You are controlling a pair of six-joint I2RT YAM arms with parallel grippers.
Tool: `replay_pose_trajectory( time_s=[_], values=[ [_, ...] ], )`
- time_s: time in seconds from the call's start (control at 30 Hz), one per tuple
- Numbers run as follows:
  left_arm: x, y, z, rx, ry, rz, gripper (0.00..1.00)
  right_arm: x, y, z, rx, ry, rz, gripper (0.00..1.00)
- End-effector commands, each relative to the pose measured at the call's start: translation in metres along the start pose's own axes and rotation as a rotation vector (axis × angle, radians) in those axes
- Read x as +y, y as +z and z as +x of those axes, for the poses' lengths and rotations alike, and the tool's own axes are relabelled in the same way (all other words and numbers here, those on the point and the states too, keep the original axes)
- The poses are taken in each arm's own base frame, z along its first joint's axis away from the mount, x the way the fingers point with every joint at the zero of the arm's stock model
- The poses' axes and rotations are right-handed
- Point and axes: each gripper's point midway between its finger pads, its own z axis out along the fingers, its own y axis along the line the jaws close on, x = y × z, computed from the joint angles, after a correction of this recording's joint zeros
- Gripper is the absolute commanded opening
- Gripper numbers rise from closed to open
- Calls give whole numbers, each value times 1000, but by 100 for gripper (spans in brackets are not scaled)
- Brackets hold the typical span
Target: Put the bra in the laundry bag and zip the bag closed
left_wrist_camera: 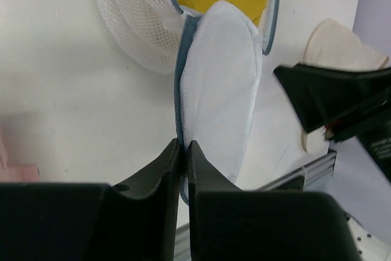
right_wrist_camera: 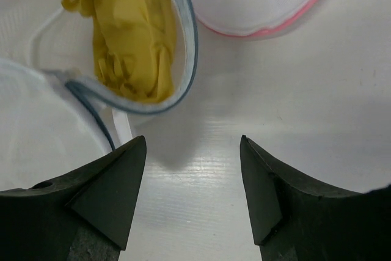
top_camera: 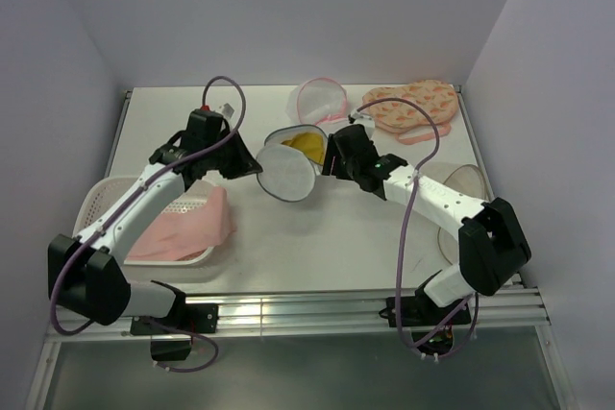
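Note:
The laundry bag (top_camera: 286,178) lies open mid-table, a white mesh clamshell with a grey zip rim (right_wrist_camera: 186,47). The yellow bra (top_camera: 306,144) is bunched inside its far dome (right_wrist_camera: 128,35). My left gripper (left_wrist_camera: 184,145) is shut on the grey rim of the near dome (left_wrist_camera: 220,90) and holds that flap raised on edge. My right gripper (right_wrist_camera: 193,145) hovers open well above the bare table at the bag's right side, with nothing between its fingers. In the top view it (top_camera: 332,156) sits against the bag's right edge.
A pink-rimmed mesh bag (top_camera: 322,100) lies behind the laundry bag. A peach patterned padded piece (top_camera: 413,106) sits at the back right. A white basket (top_camera: 106,199) with pink cloth (top_camera: 187,223) stands at the left. A pale rounded cup (top_camera: 461,180) lies under the right arm.

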Motion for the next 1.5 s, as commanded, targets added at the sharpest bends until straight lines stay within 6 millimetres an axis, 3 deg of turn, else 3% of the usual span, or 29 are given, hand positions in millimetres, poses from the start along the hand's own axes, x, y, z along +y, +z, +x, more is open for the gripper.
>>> replay_pose_trajectory(
  time_s=[0.0,0.17,0.43,0.53,0.7,0.83,0.9,1.03,1.13,1.3,1.47],
  values=[
    [-13,5,-41,-94,59,-12,15,19,4,-22,-42,22,-56,70],
    [-4,20,-54,-87,73,-77,21,21,13,-22,-25,20,-58,70],
    [38,27,-74,-111,24,-166,33,22,10,-26,-30,24,-78,70],
    [47,29,-85,-138,-3,-172,39,24,8,-27,-28,24,-88,70],
    [49,34,-99,-160,-26,-175,40,27,5,-26,-22,22,-106,70],
    [51,7,-103,-263,-57,-205,43,29,-3,-27,-24,20,-129,70],
    [66,-10,-105,-329,-96,-284,44,31,-9,-29,-31,23,-147,70],
    [85,-43,-86,-399,-141,-347,47,31,-21,-27,-29,25,-181,69],
    [100,-53,-61,-385,-159,-382,48,30,-32,-24,-32,28,-208,70],
    [118,-59,-32,-356,-165,-410,50,35,-52,-20,-38,42,-286,70],
    [130,-55,-5,-296,-166,-431,47,33,-56,-10,-31,52,-305,69]
  ],
)
